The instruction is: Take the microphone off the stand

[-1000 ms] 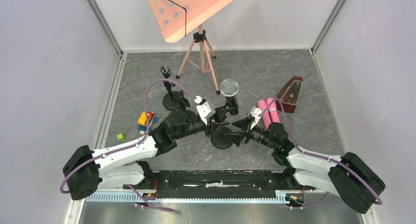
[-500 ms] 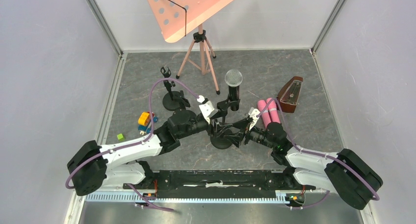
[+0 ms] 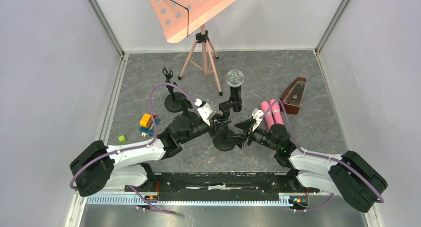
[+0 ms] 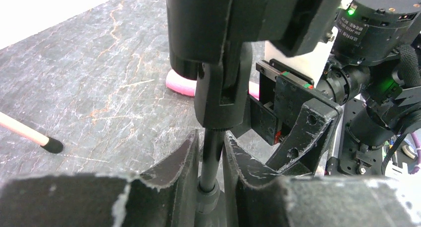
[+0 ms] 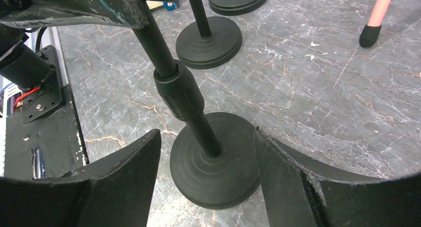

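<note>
The microphone (image 3: 235,79) with its silver mesh head stands upright in the clip of a black stand, whose round base (image 3: 224,140) rests on the grey floor between the two arms. My left gripper (image 4: 211,137) is shut on the stand's thin pole (image 4: 210,155), just under the clip (image 4: 221,100) that holds the microphone's black body (image 4: 198,28). My right gripper (image 5: 206,132) is open and low. Its fingers sit on either side of the base (image 5: 218,180), the right one at the rim, the left one apart from it.
An empty microphone stand (image 3: 171,90) stands behind my left arm. A pink music stand (image 3: 198,8) on a tripod (image 3: 203,58) is at the back. A metronome (image 3: 294,95) and pink rolls (image 3: 272,115) lie right, toy blocks (image 3: 146,121) left.
My left gripper opened briefly and shut again on the pole. The microphone's head has swung a little away from the arms. The right gripper has stayed at the base.
</note>
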Motion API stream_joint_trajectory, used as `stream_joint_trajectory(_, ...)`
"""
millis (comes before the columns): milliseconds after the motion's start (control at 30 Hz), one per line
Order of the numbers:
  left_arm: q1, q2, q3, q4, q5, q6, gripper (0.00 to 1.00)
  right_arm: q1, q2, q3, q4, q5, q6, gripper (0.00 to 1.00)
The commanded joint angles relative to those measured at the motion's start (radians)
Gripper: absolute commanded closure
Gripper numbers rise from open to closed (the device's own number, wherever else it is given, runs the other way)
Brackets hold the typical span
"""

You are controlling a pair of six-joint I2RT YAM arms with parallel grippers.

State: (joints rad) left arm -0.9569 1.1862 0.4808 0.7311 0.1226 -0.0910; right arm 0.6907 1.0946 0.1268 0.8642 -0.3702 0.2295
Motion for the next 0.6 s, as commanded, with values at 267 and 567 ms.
stream_joint_trajectory(267, 0.002, 0.056, 0.046, 0.121, 0.063, -0.053, 0.71, -0.003, -0.003, -0.004, 0.106, 0.028, -0.008, 0.25)
stream_joint_trajectory(567, 0.001, 0.045, 0.049, 0.104, 0.105, -0.053, 0.98, -0.003, -0.003, -0.009, 0.112, 0.033, -0.006, 0.25)
